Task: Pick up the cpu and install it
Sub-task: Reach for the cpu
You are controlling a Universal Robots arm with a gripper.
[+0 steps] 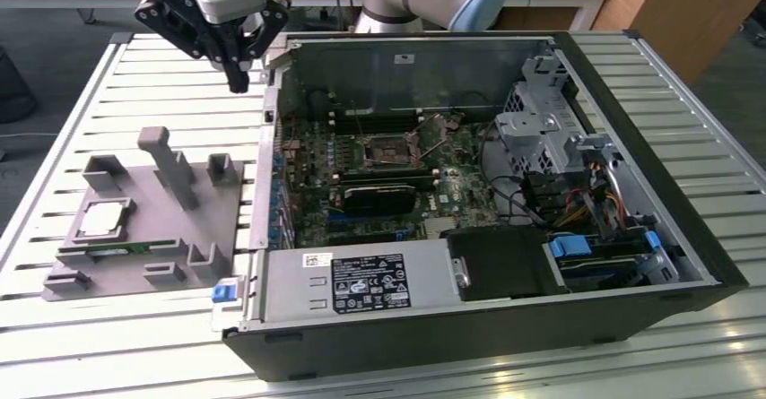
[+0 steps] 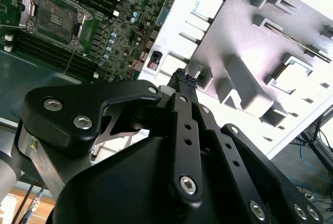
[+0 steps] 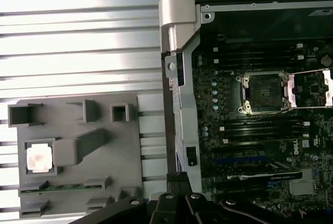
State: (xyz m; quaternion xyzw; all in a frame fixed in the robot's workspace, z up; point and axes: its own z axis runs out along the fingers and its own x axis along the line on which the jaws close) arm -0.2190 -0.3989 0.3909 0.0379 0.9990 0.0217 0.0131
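The pincer (image 1: 239,83) hangs clenched on nothing over the worktop (image 1: 120,103) beside the computer case (image 1: 670,148), well apart from the cpu (image 1: 103,219) lying in its grey holder (image 1: 126,272), so if it comes down like that it could bump or scratch the chip.

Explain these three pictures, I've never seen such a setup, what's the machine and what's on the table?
This is a robot arm whose black pincer hangs over a slatted metal table; it looks shut and holds nothing. The exterior view comes from a camera off the arm. Both wrist views come from cameras riding on the arm. On the table lie an open computer case and a grey plastic fixture. The small silver square in the fixture is the cpu, with a green memory stick beside it. The empty socket sits on the board inside the case.
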